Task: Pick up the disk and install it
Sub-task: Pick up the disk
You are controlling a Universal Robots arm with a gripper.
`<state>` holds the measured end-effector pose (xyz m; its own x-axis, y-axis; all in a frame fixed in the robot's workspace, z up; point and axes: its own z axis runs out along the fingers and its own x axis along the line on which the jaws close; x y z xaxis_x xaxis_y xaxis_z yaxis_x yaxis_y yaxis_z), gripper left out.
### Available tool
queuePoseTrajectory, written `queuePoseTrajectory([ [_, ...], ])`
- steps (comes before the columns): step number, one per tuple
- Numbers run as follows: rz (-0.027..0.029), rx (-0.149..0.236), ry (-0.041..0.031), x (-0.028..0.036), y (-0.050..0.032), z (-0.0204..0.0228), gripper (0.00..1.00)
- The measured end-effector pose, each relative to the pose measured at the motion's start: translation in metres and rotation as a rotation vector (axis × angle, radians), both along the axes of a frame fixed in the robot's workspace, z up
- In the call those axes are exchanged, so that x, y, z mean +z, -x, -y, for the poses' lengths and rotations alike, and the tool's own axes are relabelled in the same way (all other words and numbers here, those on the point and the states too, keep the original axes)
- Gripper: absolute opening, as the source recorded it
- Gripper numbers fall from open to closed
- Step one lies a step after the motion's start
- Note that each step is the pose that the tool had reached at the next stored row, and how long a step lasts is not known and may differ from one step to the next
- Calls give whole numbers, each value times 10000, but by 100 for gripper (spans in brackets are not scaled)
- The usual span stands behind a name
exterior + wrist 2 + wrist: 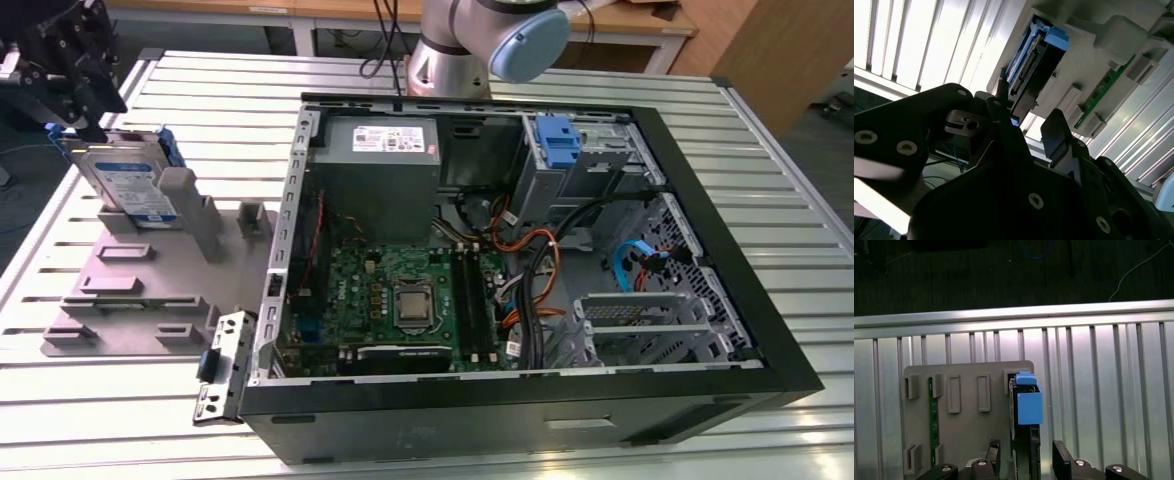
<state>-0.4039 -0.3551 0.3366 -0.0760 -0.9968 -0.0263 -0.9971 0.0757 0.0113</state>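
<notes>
Exterior view, left to right: the claw (83, 118), wide, over the disk (130, 188), standing on edge in a fixture (134, 290) on the bench (200, 80), presumably to free both faces for gripping, then the open case (534, 420); the first wrist view adds fingers (1061, 460) flanking the disk, clear of it.

The scene contained one disk (130, 185), one grey fixture plate (134, 295), one green memory module (931, 415) and one open computer case (747, 290). Inside the case there were one power-supply box (384, 140), one motherboard (400, 290) and one blue carrier (558, 140). One arm (461, 40) carried one gripper (1026, 447) with two fingers (1061, 457).
</notes>
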Motion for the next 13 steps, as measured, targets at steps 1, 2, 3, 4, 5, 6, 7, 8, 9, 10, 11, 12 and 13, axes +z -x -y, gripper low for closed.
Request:
queuePoseTrajectory([
  [1,0,0,0,-1,0,0,53],
  [2,3,0,-1,-8,0,0,53],
  [3,2,0,-2,-18,0,0,53],
  [4,1,0,-1,-28,0,0,53],
  [5,1,0,0,-42,1,0,53],
  [6,2,0,0,-61,2,0,53],
  [7,2,0,0,-78,3,0,53],
  [8,2,0,0,-96,4,0,53],
  [9,3,0,0,-114,4,0,53],
  [10,3,0,0,-132,4,0,53],
  [11,3,0,0,-150,5,0,53],
  [12,3,0,1,-168,5,0,53],
  [13,3,0,4,-185,5,0,53],
])
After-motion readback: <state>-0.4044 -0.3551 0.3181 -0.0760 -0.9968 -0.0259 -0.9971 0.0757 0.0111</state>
